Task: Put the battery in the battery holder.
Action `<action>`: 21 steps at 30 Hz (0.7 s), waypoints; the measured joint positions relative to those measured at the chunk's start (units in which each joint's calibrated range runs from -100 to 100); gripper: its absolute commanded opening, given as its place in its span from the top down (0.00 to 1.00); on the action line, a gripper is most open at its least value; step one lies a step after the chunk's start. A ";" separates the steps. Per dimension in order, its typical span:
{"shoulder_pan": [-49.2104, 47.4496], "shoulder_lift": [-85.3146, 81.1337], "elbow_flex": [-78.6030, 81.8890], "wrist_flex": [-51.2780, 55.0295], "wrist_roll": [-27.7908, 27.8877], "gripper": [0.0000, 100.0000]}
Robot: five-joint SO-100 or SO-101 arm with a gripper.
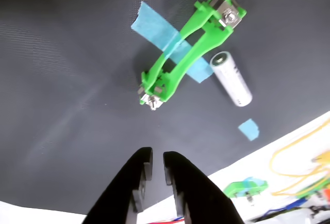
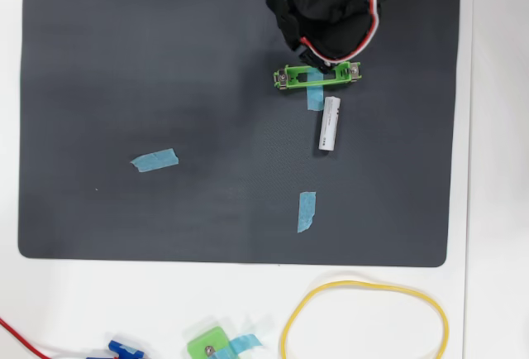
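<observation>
Tool (image 1: 156,163), fingers nearly pressed together, apparently empty, hovers apart from battery (image 1: 231,78).

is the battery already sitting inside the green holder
No, in the overhead view the battery lies on the dark mat just below the battery holder, outside its frame.

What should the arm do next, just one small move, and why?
Probably open the gripper and move it over the battery. The battery lies loose on the mat beside the holder, whose slot looks empty, and the gripper, nearly closed, holds nothing.
</observation>
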 measured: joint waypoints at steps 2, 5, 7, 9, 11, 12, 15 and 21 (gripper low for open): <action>-3.03 0.85 -0.36 -0.43 1.81 1.00; -9.43 1.10 -0.45 0.17 6.48 1.00; -13.59 1.19 0.18 2.76 8.91 1.00; -16.62 1.19 0.36 4.13 11.25 1.00; -19.20 1.19 0.36 5.77 13.32 1.00; -19.99 1.19 0.36 5.94 13.94 1.00; -20.55 1.27 0.54 5.94 14.98 1.00; -22.80 4.41 5.72 5.94 19.69 1.00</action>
